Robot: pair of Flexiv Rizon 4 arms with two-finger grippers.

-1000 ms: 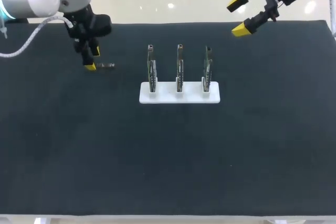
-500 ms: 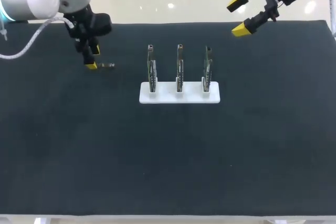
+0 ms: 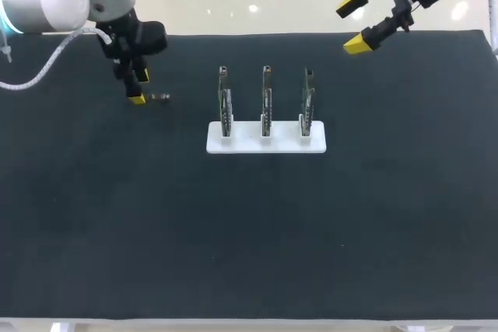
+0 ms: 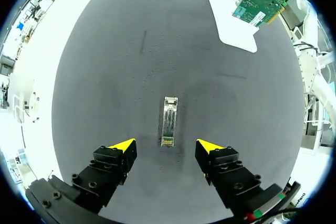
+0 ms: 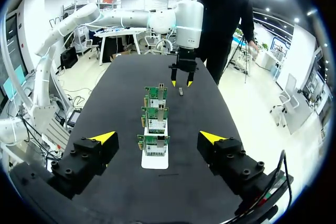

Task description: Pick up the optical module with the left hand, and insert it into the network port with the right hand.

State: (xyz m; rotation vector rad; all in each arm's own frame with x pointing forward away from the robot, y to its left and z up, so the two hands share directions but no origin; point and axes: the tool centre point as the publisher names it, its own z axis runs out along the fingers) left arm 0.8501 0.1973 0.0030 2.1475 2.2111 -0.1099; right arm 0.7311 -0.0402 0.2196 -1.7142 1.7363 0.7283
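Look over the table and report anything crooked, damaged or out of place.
Nothing stands out. The optical module lies flat on the black mat, just ahead of the open left gripper. The three circuit cards stand upright in a row on the white base. The right gripper hangs open, touching nothing.

A dark matte desk (image 4: 105,77) is stretching flat beneath and ahead of the left tool (image 4: 165,143). Its pale rim (image 3: 249,326) is showing well apart from it.
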